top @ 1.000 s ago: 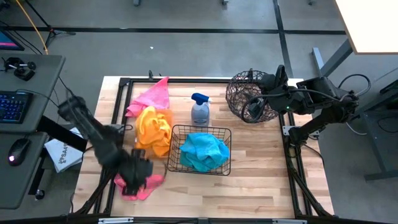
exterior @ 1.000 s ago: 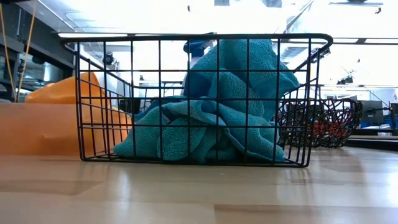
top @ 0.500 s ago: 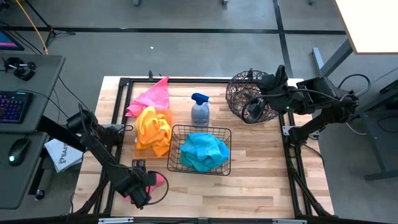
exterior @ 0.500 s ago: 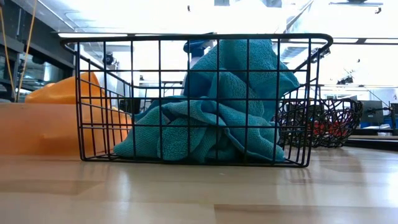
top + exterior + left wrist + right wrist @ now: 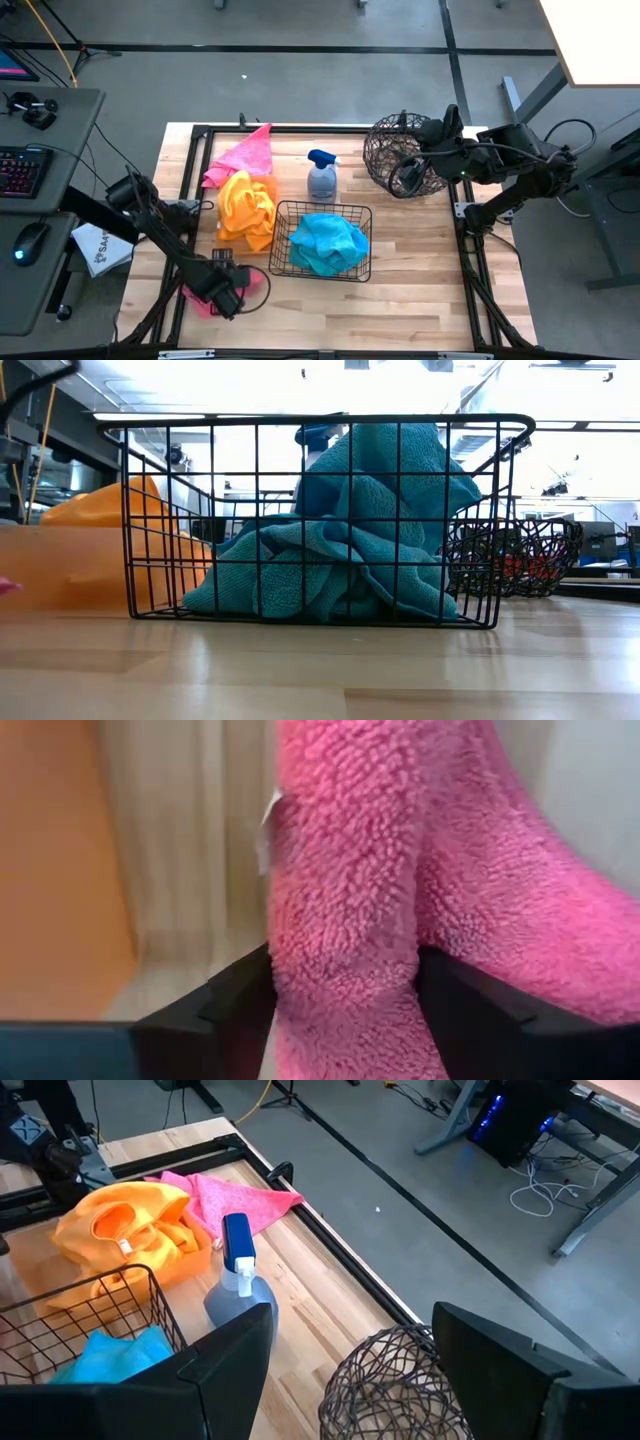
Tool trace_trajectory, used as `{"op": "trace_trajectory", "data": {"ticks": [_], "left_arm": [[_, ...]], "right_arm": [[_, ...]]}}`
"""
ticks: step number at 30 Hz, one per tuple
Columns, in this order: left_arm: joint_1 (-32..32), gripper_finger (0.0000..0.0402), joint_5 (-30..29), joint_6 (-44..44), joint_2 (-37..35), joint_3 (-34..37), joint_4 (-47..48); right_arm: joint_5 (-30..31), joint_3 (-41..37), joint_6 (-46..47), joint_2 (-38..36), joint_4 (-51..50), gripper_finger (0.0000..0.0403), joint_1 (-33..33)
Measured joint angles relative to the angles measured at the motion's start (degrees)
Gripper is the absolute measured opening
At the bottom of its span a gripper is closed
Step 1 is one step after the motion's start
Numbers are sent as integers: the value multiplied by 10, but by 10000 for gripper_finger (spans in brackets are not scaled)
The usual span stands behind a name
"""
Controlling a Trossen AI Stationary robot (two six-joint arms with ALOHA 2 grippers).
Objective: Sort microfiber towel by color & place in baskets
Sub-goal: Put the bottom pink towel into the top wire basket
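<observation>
We see the left arm stretched along the left side of the desk [image 5: 420, 280], reaching toward its near left corner. Its elbow is bent and the forearm goes down to the wood. The left tool [image 5: 228, 293] is low at that corner, and its fingers [image 5: 225, 1010] are closing on a pink towel [image 5: 370, 900]; the wrist view shows the pink pile between the two dark fingers. In the high view this towel shows only as pink edges around the tool.

The right arm comes in from the right side, folded at the elbow. The right tool [image 5: 408, 172] hangs over the round brown wire basket [image 5: 385, 150] at the far right of the desk. Its two fingers stand apart and hold nothing.

The black wire basket [image 5: 322, 241] stands in the middle of the desk, with a turquoise towel [image 5: 328, 240] inside. Just to its left, an orange towel [image 5: 246, 205] lies heaped on the orange tray [image 5: 60, 565]. A second pink towel [image 5: 240, 157] lies at the far left, touching the orange one. A spray bottle [image 5: 321, 178] with blue trigger stands upright between the pink towel and the round basket.
</observation>
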State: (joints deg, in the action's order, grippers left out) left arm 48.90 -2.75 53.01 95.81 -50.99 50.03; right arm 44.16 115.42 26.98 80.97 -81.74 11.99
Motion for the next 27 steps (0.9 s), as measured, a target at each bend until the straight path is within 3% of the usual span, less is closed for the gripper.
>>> {"op": "trace_trajectory", "data": {"ticks": [2, 6, 7, 11, 17, 20, 27], "left_arm": [[-8, 182, 11, -13, 0, 3, -11], [-35, 36, 41, -13, -18, -2, -29], [-41, 21, 54, -3, -32, -9, -31], [-41, 10, 41, 17, -133, -60, -1], [-94, 3, -164, -28, -273, -180, 65], [-167, 2, -213, -119, -278, -245, 75], [-333, 1, -262, -331, -229, -354, 25]], "right_arm": [[0, 0, 0, 0, -2, 272, 0], [-8, 0, 11, 0, -2, 272, 0], [-15, 0, 12, 0, -2, 272, 0], [-58, 0, 12, 0, -2, 272, 1], [-107, 0, -14, 16, 30, 272, 1], [-149, 0, -68, 35, 96, 272, 0], [-261, 0, -199, 98, 298, 272, 1]]}}
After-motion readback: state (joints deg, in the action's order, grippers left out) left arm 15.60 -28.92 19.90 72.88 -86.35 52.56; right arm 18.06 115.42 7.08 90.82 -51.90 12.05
